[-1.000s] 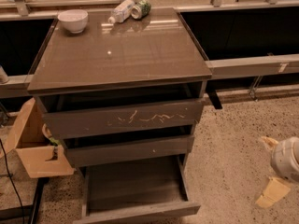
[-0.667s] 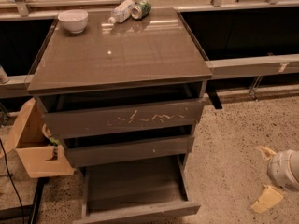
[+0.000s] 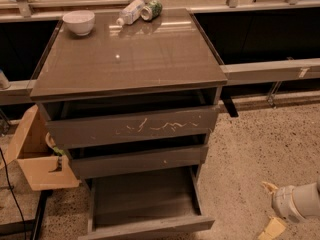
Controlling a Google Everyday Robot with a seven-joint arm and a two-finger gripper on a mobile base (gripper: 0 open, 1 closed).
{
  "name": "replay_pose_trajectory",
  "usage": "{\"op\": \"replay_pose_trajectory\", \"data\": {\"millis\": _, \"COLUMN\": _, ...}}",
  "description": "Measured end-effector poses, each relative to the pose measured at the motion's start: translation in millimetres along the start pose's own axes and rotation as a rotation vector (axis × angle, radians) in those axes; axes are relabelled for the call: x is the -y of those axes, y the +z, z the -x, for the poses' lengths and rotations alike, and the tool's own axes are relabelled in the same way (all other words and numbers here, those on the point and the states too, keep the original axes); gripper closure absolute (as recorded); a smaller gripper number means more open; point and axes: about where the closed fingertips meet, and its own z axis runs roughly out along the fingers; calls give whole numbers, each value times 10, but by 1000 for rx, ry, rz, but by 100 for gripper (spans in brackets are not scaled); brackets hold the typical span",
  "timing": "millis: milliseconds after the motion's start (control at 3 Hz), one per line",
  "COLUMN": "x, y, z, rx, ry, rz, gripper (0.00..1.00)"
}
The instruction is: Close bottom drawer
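The bottom drawer (image 3: 148,226) of the dark grey-brown cabinet is pulled far out, its plain flat front nearest me and its shallow box showing empty. Above it sit the drawer front with a tiny white speck (image 3: 137,161) and the wider front with pale scratches (image 3: 135,126), both slightly out. My gripper (image 3: 268,208) is low at the right, over the floor, to the right of the bottom drawer's front and apart from it. Its two pale yellow fingertips (image 3: 270,229) are spread open with nothing between them.
The cabinet top (image 3: 125,59) holds a white bowl (image 3: 79,21), a lying plastic bottle (image 3: 130,11) and a green can (image 3: 151,9) at its back edge. An open cardboard box (image 3: 35,156) stands left of the cabinet. Speckled floor (image 3: 260,144) lies to the right.
My gripper has moved down and a little to the left in the view, closer to the bottom drawer's front. The drawers have not moved.
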Motion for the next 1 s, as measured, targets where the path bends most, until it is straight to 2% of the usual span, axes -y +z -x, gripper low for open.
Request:
{"op": "replay_pose_trajectory", "data": {"millis": 333, "x": -8, "y": 35, "z": -21, "rx": -1, "ry": -2, "rz": 3, "gripper": 0}}
{"op": "replay_pose_trajectory", "data": {"millis": 667, "x": -65, "y": 278, "z": -170, "rx": -11, "ry": -14, "rz": 24, "gripper": 0}}
{"op": "replay_pose_trajectory", "data": {"millis": 1000, "x": -135, "y": 583, "z": -418, "rx": 1, "ry": -28, "rz": 17, "gripper": 0}}
